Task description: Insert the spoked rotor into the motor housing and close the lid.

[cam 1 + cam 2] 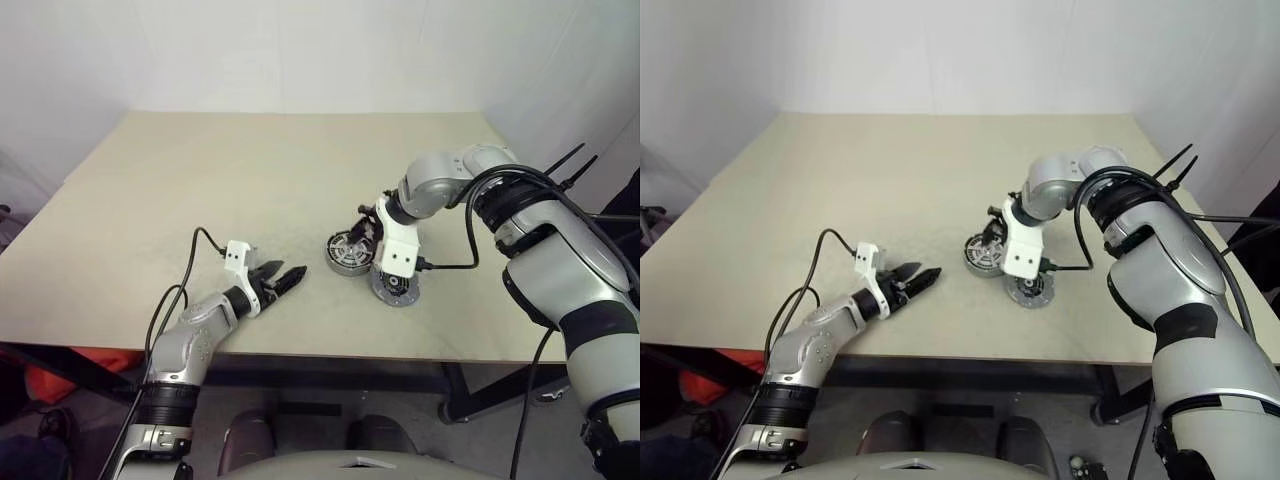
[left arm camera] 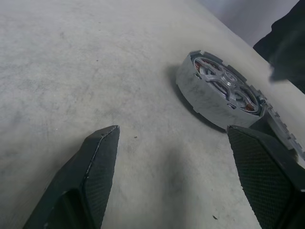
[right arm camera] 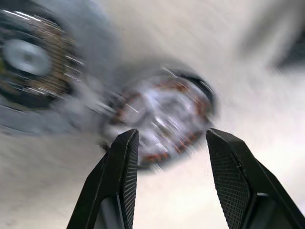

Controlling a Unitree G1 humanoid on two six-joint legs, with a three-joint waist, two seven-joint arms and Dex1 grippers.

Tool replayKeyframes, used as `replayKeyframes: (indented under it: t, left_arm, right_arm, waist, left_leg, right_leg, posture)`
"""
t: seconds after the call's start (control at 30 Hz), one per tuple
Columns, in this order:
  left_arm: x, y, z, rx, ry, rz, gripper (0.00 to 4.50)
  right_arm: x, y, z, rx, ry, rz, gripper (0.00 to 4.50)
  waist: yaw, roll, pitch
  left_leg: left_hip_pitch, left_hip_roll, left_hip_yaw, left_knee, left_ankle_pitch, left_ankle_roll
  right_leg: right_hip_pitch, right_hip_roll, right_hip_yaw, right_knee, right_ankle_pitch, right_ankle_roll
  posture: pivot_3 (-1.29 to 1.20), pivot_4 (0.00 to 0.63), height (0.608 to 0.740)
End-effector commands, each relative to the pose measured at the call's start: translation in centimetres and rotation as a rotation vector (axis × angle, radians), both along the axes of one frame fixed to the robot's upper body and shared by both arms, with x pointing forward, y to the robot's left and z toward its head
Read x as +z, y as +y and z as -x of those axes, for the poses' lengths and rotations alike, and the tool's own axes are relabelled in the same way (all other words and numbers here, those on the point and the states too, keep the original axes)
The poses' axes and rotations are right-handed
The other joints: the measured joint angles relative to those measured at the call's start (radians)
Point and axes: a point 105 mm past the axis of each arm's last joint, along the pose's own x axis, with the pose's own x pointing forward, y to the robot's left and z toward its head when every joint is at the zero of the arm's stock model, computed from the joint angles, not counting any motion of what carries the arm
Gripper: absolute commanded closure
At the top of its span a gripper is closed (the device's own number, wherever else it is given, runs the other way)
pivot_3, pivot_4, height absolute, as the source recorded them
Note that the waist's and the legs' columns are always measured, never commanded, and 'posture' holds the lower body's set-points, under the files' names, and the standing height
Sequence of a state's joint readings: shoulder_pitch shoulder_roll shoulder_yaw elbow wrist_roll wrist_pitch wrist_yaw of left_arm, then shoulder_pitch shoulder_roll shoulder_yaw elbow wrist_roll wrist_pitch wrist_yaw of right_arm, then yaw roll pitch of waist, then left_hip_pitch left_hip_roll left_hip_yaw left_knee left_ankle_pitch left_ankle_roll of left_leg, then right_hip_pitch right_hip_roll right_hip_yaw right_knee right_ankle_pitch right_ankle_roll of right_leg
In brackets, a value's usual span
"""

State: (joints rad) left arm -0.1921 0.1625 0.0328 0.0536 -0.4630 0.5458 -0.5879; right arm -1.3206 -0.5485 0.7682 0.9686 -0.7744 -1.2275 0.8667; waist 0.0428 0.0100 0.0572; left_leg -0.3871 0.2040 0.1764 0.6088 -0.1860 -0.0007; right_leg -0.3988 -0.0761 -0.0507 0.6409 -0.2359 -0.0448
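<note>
left gripper (image 1: 284,279) waits near, fingers apart and empty; right gripper (image 3: 169,143), fingers apart, hovers over spoked rotor (image 2: 227,85) seated in motor housing (image 1: 349,253), lid (image 1: 395,287) beside.

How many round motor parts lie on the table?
2. The housing with the spoked rotor in it lies near the table's middle; the lid lies beside it, under the right gripper. Small parts may be hidden.

light: bright, even, soft | shadows: faint, short, under motor housing (image 2: 219,93) on surface (image 1: 250,180) | glare: none | blur: heavy motion smear in right wrist view, its fingers (image 3: 119,176) sharp | head views: crisp, slight edge bend
</note>
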Motion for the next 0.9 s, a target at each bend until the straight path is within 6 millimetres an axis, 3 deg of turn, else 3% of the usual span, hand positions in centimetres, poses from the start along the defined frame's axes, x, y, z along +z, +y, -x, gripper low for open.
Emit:
replayKeyframes:
  t: [0.03,0.17,0.2,0.27,0.37,0.53,0.6,0.9]
  left_arm:
    - [0.6,-0.1,-0.6,-0.013,-0.02,0.003,0.7]
    - [1.2,0.3,-1.3,-0.017,-0.035,0.0,0.7]
    - [1.2,0.4,-1.4,-0.018,-0.036,-0.001,0.7]
    - [1.4,0.8,-1.7,-0.023,-0.039,-0.008,0.7]
    - [1.3,1.2,-2.1,-0.029,-0.034,-0.025,0.7]
    - [1.4,0.8,-2.8,-0.048,-0.035,-0.026,0.7]
    - [1.5,0.6,-3.1,-0.052,-0.038,-0.024,0.7]
    - [1.3,0.6,-2.8,-0.048,-0.042,-0.028,0.7]
  right_arm:
    - [3.4,2.2,-1.4,-0.168,0.015,-0.288,2.23]
    - [5.8,3.1,-2.9,-0.625,0.306,-0.77,2.23]
    - [6.0,3.0,-2.6,-0.702,0.381,-0.822,2.23]
    - [5.7,2.4,-0.1,-0.854,0.598,-0.88,2.23]
    - [4.4,1.3,3.0,-0.964,0.676,-0.854,2.23]
    - [2.5,0.5,5.3,-1.063,0.682,-0.804,2.23]
    - [1.6,0.5,5.5,-1.09,0.687,-0.789,2.23]
    - [-3.1,-0.3,3.7,-1.179,0.605,-0.707,2.23]
  waist:
    - [-0.001,0.0,0.0]
    - [0.002,-0.003,0.001]
    - [0.005,-0.003,0.002]
    - [0.021,-0.004,0.003]
    - [0.045,-0.004,0.003]
    - [0.058,-0.004,0.003]
    - [0.058,-0.004,0.003]
    - [0.055,-0.004,0.003]
  left_leg:
    - [0.0,0.0,0.0,0.0,0.0,0.0]
    - [0.004,0.0,-0.001,0.0,0.0,0.0]
    - [0.004,0.0,-0.001,-0.001,0.0,0.0]
    - [0.004,0.0,-0.002,-0.001,0.0,0.0]
    - [0.005,0.0,-0.002,-0.003,0.0,0.0]
    - [0.013,-0.001,-0.002,-0.009,0.004,-0.006]
    - [0.018,-0.001,-0.002,-0.012,0.005,-0.009]
    - [0.019,-0.001,-0.002,-0.014,0.007,-0.012]
  right_leg:
    - [0.0,0.0,0.0,0.0,0.0,0.0]
    - [0.005,0.001,0.0,-0.001,0.0,0.0]
    - [0.006,0.001,0.0,-0.001,0.0,0.0]
    - [0.006,0.001,0.0,-0.001,0.0,0.0]
    - [0.007,0.001,-0.001,-0.003,0.0,0.0]
    - [0.011,0.001,0.0,-0.004,-0.001,0.001]
    - [0.014,0.001,0.001,-0.004,-0.005,0.008]
    - [0.013,0.001,0.001,-0.004,-0.005,0.008]
  posture:
    - [0.0,0.0,0.74]
    - [0.0,0.0,0.74]
    - [0.0,0.0,0.74]
    - [0.0,0.0,0.74]
    - [0.0,0.0,0.74]
    - [0.0,0.0,0.74]
    - [0.0,0.0,0.74]
    - [0.0,0.0,0.74]
